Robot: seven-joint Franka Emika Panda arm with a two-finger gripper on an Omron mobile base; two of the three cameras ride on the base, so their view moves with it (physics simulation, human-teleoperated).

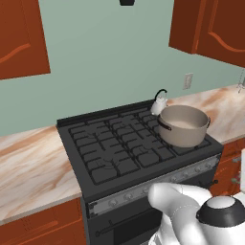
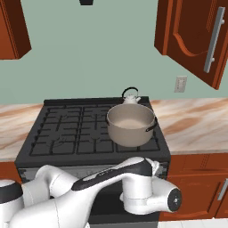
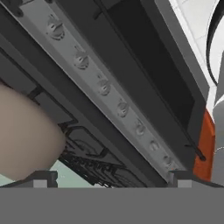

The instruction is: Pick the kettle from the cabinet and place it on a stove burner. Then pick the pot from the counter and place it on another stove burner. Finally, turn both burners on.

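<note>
- The kettle sits on a rear right burner of the gas range, and the pot sits on the front right burner just before it. Judging from this, both placements are done and only the knob step is left.
- The gripper is low in front of the range, its fingers spread wide and grasping nothing. The hand view looks at the row of knobs on the front panel.
- The next move likely calls for lining up on the knob for one occupied burner, then pinching and twisting it.
- Which knob serves which burner cannot be told; no markings can be read.
- In the right base view the arm hides most of the panel, and the pot covers the kettle's lower body.
- No flame can be made out on any burner.
- The cabinet is cut off at the frame edge.
</note>
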